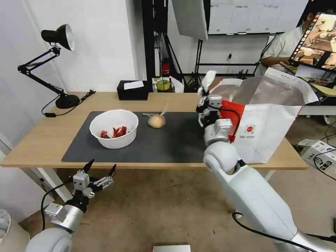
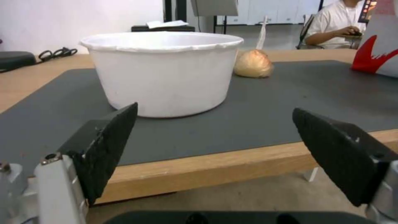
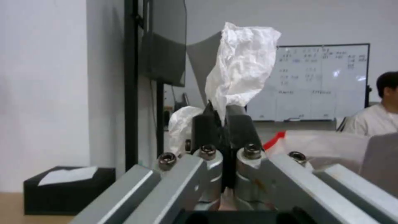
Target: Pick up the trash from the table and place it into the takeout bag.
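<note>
My right gripper (image 1: 203,91) is shut on a crumpled white tissue (image 1: 207,81), held above the table just left of the takeout bag (image 1: 267,119). In the right wrist view the tissue (image 3: 240,74) sticks up from between the closed fingers (image 3: 205,123). The red-and-white bag stands open at the table's right end, silver lining showing. A white bowl with red shell scraps (image 1: 114,128) and a clear-bagged tan bun (image 1: 156,120) sit on the dark grey mat (image 1: 168,143). My left gripper (image 1: 100,168) hangs open just in front of the table's front edge, facing the bowl (image 2: 164,70) and bun (image 2: 253,63).
A black tissue box (image 1: 132,90) stands at the table's back edge and a black desk lamp (image 1: 56,63) at the back left. A person sits behind the bag at the far right. Cardboard boxes lie on the floor to the right.
</note>
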